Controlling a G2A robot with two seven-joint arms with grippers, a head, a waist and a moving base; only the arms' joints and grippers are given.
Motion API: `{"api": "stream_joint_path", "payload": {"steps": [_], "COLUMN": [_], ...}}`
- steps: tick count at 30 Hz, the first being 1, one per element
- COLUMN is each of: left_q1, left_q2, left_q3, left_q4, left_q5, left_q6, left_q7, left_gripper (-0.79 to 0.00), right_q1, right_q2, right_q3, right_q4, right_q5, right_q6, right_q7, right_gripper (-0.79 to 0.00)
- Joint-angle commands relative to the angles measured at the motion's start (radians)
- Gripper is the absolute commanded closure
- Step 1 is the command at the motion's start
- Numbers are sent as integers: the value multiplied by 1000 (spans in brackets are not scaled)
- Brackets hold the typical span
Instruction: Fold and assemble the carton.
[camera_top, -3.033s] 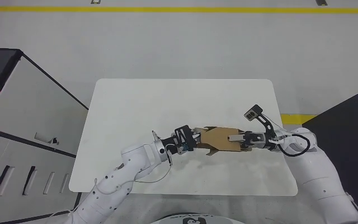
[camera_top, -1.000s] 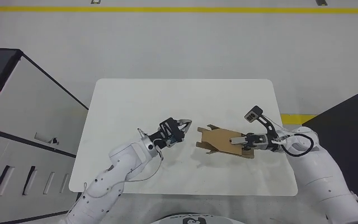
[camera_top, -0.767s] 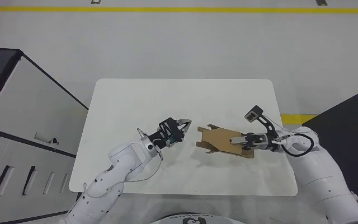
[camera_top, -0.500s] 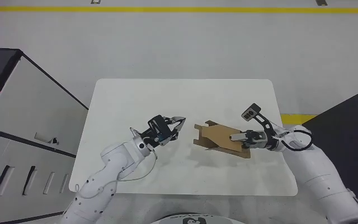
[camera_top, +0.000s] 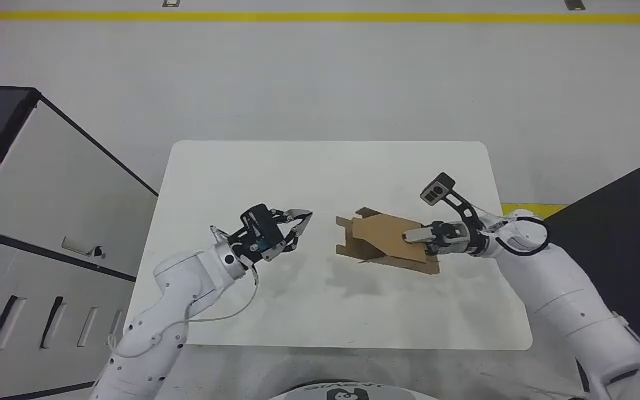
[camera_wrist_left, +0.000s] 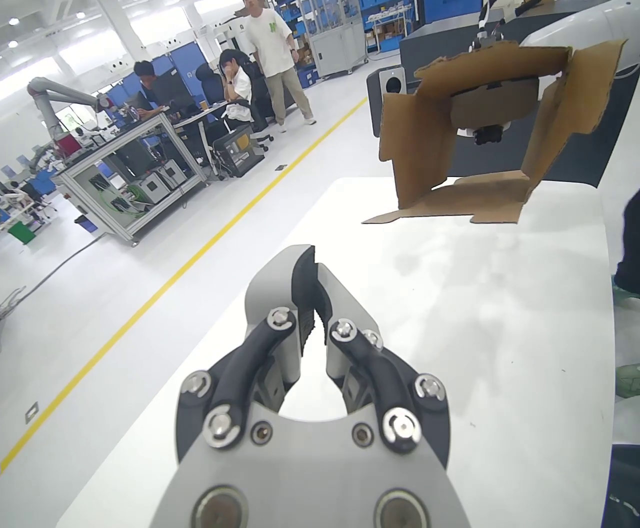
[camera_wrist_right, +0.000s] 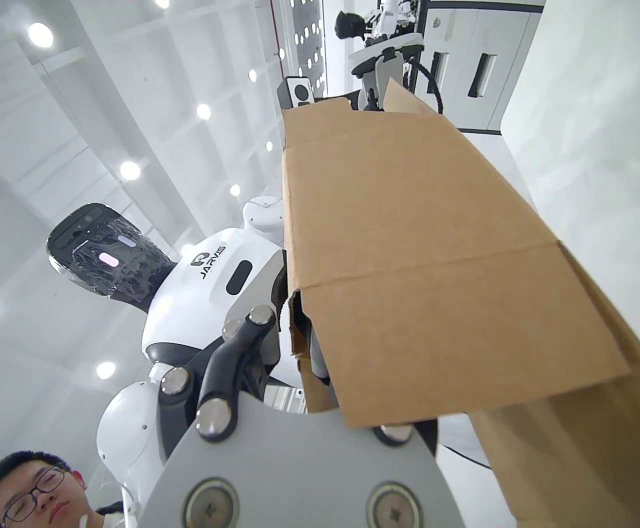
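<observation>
Left claw (camera_top: 297, 222) has let go of the carton (camera_top: 385, 238) and backed off toward its own side of the table (camera_top: 300, 170). Three seconds ago it was right on the carton's near end; now it's well apart, with bare tabletop between. Over the same stretch the right arm raised the carton and shifted it toward the far edge, and it now sits tilted, right of centre. From the left wrist camera the carton (camera_wrist_left: 425, 130) reads as an open sleeve with its end flaps still splayed, so my read is the body is popped open and no flaps are tucked yet. Can't tell if the lowest flap touches the table. Left claw (camera_wrist_left: 311, 280) is pressed together, holding nothing, with the arm stretched high over the table and pointed at the open end. Right claw (camera_top: 412, 237) is pinching the carton's wall at the end nearest it, forearm reaching in from the right edge. Next step probably needs the left claw back in to fold a flap.
</observation>
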Motion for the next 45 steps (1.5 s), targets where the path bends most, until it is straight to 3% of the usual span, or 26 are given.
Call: {"api": "stream_joint_path", "payload": {"steps": [1,35,45], "left_q1": [0,0,3], "left_q2": [0,-1,9], "left_q3": [0,4,-12], "left_q4": [0,6,27], "left_q5": [0,-14,-38], "left_q6": [0,8,-79], "left_q7": [0,-7,8], "left_gripper": [0,0,0], "right_q1": [0,0,7], "right_q2": [0,0,-6], "right_q3": [1,1,17], "right_q4": [0,0,-49], "right_q5": [0,0,-26], "right_q6": [0,0,28], "right_q7": [0,0,0], "right_gripper": [0,0,0]}}
